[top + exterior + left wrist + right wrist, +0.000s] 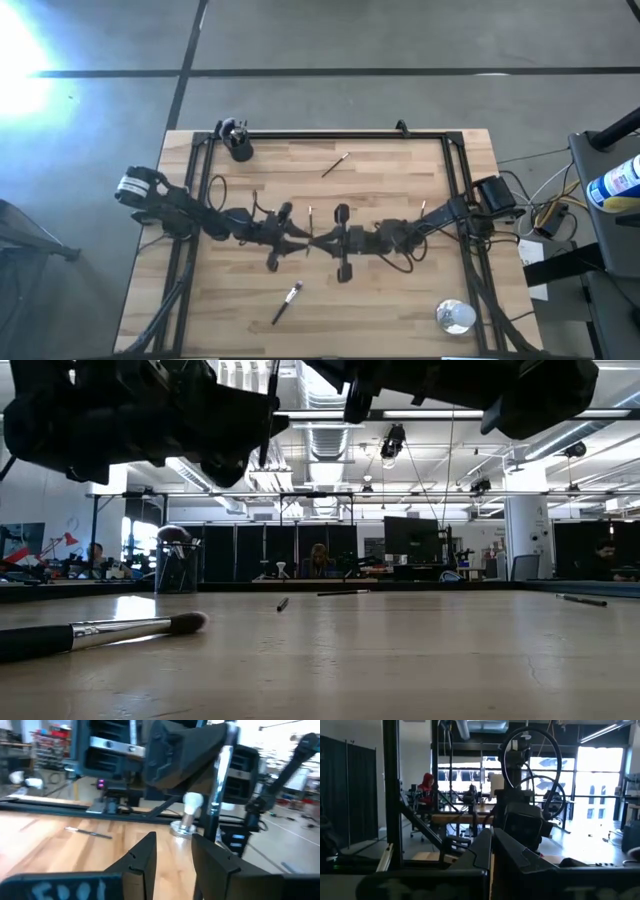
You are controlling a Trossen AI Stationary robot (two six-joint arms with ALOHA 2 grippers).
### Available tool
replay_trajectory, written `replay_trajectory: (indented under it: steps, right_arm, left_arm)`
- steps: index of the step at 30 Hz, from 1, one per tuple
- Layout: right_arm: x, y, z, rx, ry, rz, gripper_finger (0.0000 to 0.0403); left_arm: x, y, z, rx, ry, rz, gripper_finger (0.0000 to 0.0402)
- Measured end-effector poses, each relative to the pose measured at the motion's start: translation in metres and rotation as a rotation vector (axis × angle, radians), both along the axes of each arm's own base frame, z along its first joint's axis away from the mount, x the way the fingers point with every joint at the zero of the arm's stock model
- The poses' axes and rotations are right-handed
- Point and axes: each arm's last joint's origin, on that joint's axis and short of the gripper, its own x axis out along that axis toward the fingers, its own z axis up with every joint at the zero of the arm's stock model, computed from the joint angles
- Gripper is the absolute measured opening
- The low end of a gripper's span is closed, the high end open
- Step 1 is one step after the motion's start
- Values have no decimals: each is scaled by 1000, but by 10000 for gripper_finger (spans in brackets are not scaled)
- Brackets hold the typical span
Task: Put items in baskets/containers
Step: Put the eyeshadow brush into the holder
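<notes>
- Nearest you on the pale wooden counter [400,290] lies one makeup brush with a dark handle, silver ferrule and dark bristles [287,301], flat, near the front edge and well apart from both sets of jaws.
- One shiny silver round object [455,316] sits at the front right corner.
- At mid-counter your two dark arms meet tip to tip. The left gripper [172,852] has its jaws parted with nothing between them.
- The right gripper [318,241] has its jaws shut on a slim dark-handled brush [220,780] standing upright, just beyond the left jaws.
- Farther back, one thin dark-handled brush [334,165] lies alone.
- At the far left corner stands one small black cylindrical cup [239,146], with brushes in it; you cannot count them.
</notes>
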Motion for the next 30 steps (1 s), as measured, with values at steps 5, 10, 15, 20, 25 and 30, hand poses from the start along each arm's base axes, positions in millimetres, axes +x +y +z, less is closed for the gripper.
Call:
replay_trajectory:
  steps: [5,10,15,20,25,30]
  right_arm:
    - [0,0,0,1,0,-1,8]
    - [0,1,0,17,-3,27,8]
    - [-1,1,1,21,-12,30,8]
    - [1,1,4,24,-22,35,8]
    - [2,1,4,17,-14,47,8]
    - [2,2,2,14,2,47,8]
  left_arm:
    - [-4,-1,1,10,-9,-36,117]
    - [-19,1,5,10,-29,-37,117]
    - [-30,3,11,-15,-56,-41,117]
    - [-23,0,15,-39,-43,-90,117]
    - [-12,-8,21,-38,-28,-113,117]
    - [-7,-10,28,-30,-53,-118,117]
